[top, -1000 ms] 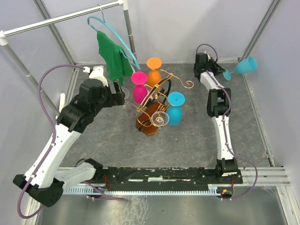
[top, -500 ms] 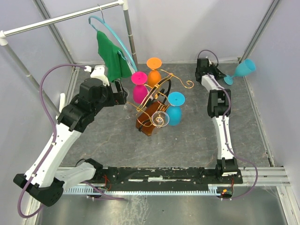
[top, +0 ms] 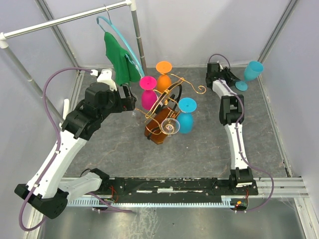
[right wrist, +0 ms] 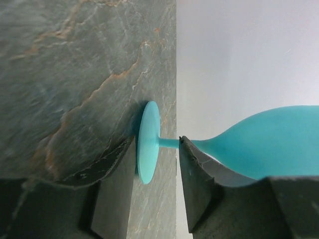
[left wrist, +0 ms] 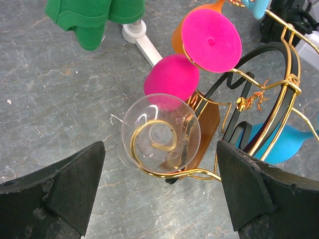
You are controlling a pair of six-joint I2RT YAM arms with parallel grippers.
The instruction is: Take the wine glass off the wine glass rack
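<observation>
Far right of table: teal wine glass upright, off the gold wine glass rack at centre, foot between right gripper jaws, parted. Left gripper gaping wide, flanking clear glass hanging on rack.

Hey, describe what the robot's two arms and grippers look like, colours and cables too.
The left arm and right arm both have white links with black joint housings. Purple cables loop alongside each. The left gripper and right gripper have chunky, matte black, wedge-shaped fingers.
</observation>
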